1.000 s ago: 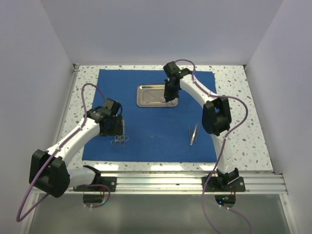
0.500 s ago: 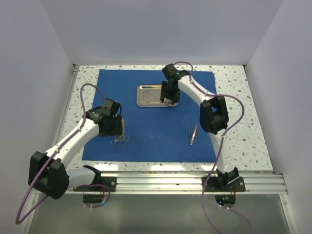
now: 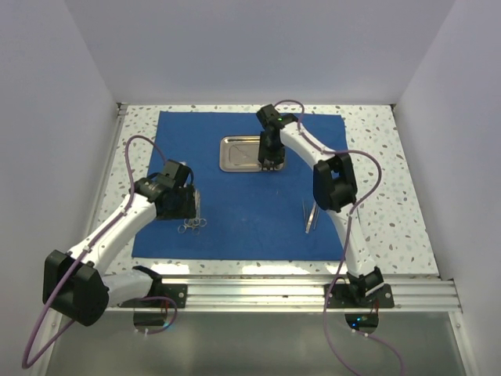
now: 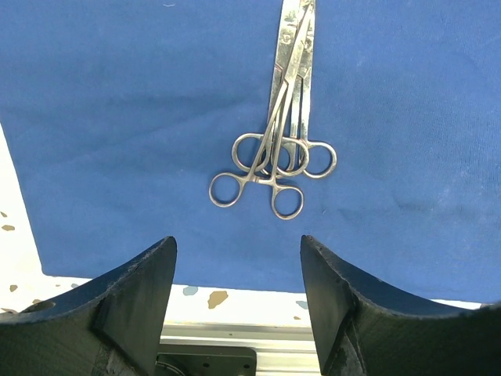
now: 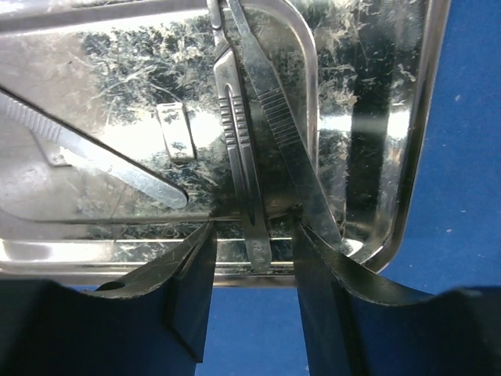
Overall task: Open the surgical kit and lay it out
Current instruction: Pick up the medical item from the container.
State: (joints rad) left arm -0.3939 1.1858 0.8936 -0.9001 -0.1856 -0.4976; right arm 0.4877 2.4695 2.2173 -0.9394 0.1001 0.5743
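Note:
The surgical kit's blue cloth lies spread flat on the table. Its steel tray sits at the cloth's far middle. My right gripper is down at the tray's near right rim. In the right wrist view that gripper is open, its jaws on either side of the end of a flat steel handle; a second thin instrument lies against it. My left gripper is open and empty, just short of the ring-handled scissors and forceps near the cloth's front left. Tweezers lie at the front right.
Speckled tabletop borders the cloth on all sides. An aluminium rail with the arm bases runs along the near edge. White walls close in the left, right and back. Another flat instrument lies in the tray's left part.
My right gripper has gone from shut to open over the tray and shifted slightly left, its elbow swinging left too. The left arm has barely moved.

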